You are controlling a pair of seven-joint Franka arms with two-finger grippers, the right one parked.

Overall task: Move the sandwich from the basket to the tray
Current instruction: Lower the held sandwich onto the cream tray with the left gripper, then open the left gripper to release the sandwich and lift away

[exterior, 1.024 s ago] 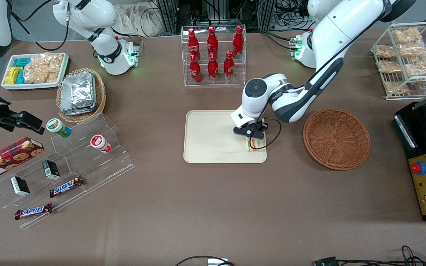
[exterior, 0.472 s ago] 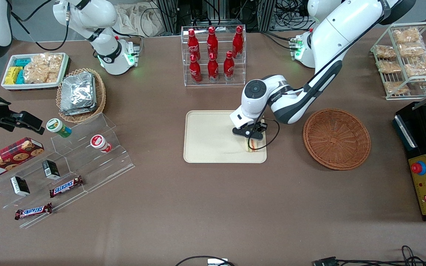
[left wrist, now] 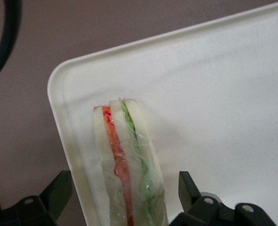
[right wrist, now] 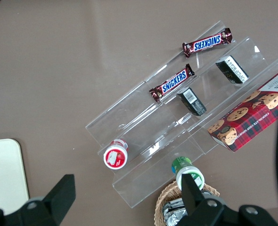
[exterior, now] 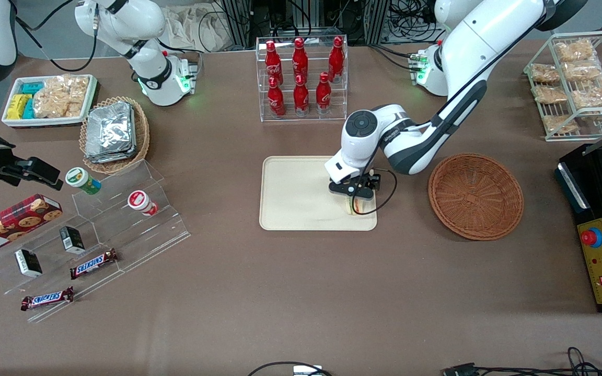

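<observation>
The sandwich (exterior: 357, 207) stands on edge in the corner of the cream tray (exterior: 296, 193) that is nearest the front camera and the round reddish-brown basket (exterior: 476, 196). The basket holds nothing. My left gripper (exterior: 356, 200) is just above the sandwich. In the left wrist view the sandwich (left wrist: 125, 141) shows its red and green layers on the tray (left wrist: 214, 94), between the two black fingers of the gripper (left wrist: 125, 182). The fingers are open, with a gap on each side of the sandwich.
A clear rack of red bottles (exterior: 301, 73) stands farther from the camera than the tray. A black control box (exterior: 601, 250) and a wire rack of snacks (exterior: 575, 83) are at the working arm's end. A clear tiered stand with snacks (exterior: 97, 230) lies toward the parked arm's end.
The wrist has shifted only slightly over the tray corner. The sandwich stays at the same spot on the tray.
</observation>
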